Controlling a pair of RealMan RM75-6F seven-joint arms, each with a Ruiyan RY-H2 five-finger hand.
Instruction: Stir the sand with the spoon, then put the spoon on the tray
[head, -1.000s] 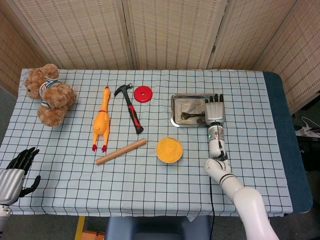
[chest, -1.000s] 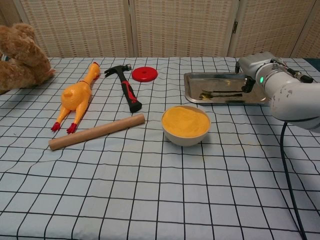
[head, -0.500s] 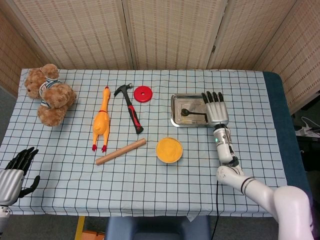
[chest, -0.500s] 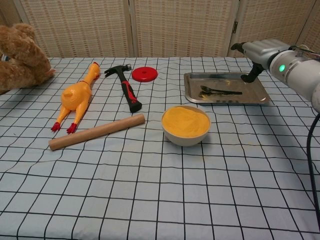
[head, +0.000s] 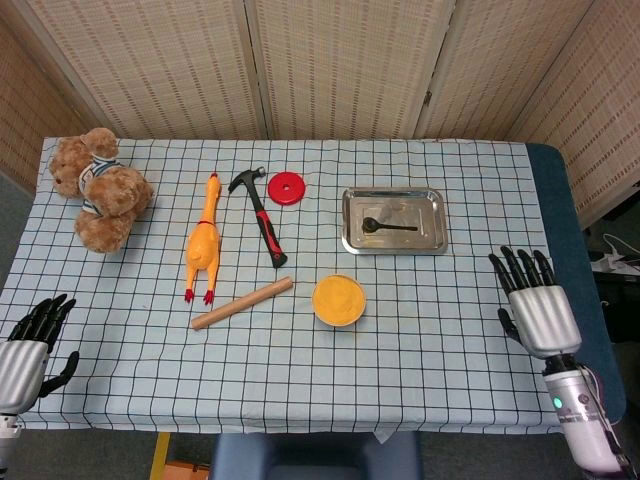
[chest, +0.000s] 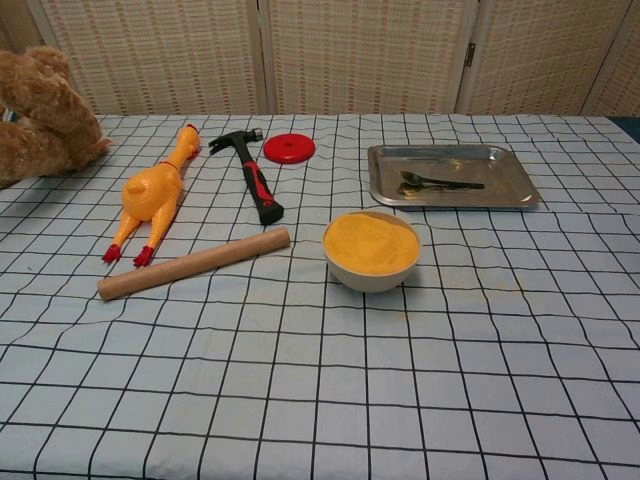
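Spoon lies inside the tray; right hand hangs empty and spread, near-right of it; left hand likewise. Best left untouched.

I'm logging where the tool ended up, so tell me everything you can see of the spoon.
The spoon is dark, almost black, with a thin straight handle and a small rounded bowl. It lies flat inside the shiny metal tray, bowl toward the tray's left end and handle pointing right, roughly parallel to the long sides. Only the tray floor touches it; no hand is near it. In the chest view it casts a faint reflection on the metal. Whether any sand clings to it cannot be told.
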